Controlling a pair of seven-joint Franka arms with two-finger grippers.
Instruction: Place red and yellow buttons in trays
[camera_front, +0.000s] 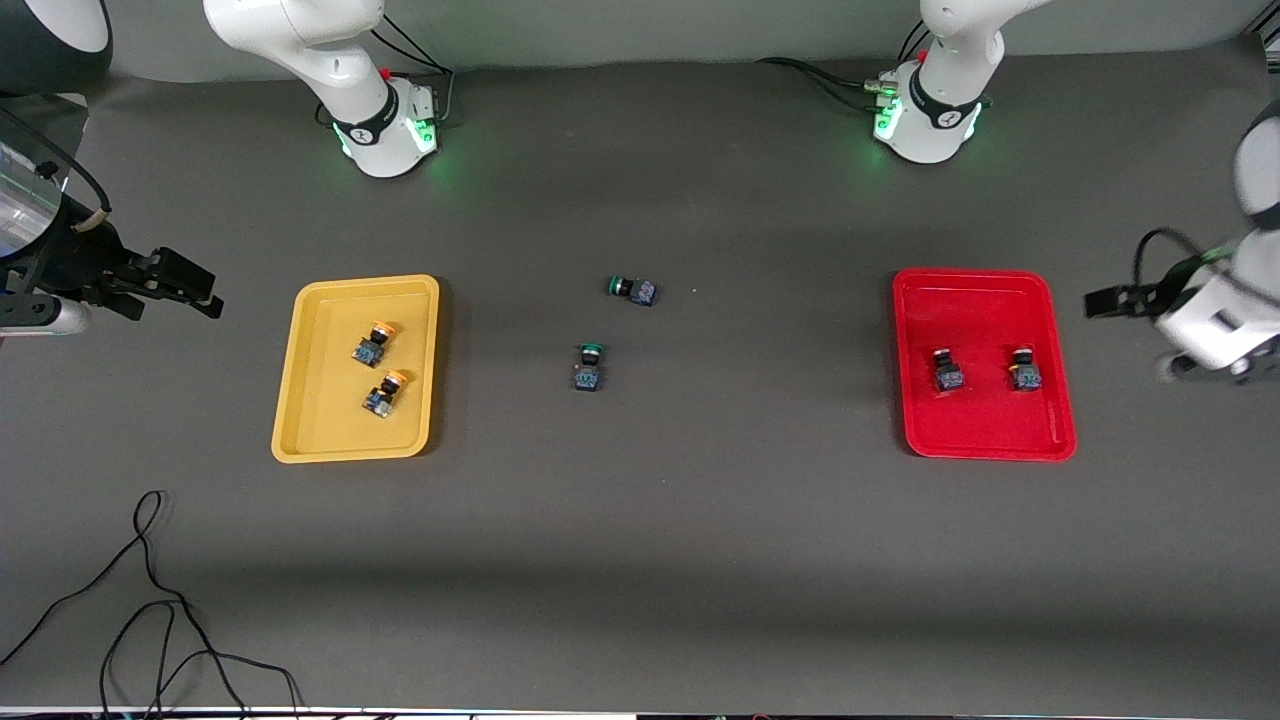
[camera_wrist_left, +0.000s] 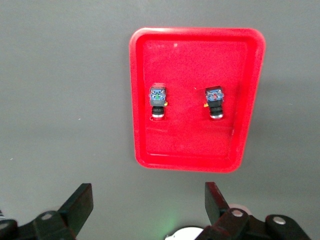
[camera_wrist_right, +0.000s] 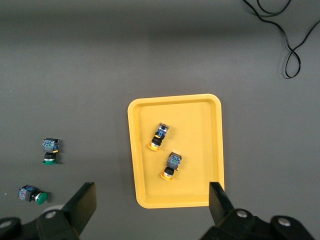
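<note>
Cable nearest. Yellow buttons in yellow tray, red buttons in red tray. Right gripper and left gripper agape, empty, beside trays. Caps clearer from wrist views.

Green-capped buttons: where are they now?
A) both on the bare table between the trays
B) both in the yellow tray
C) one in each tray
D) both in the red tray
A: both green-capped buttons lie on the table, between the yellow tray and the red tray.
</note>
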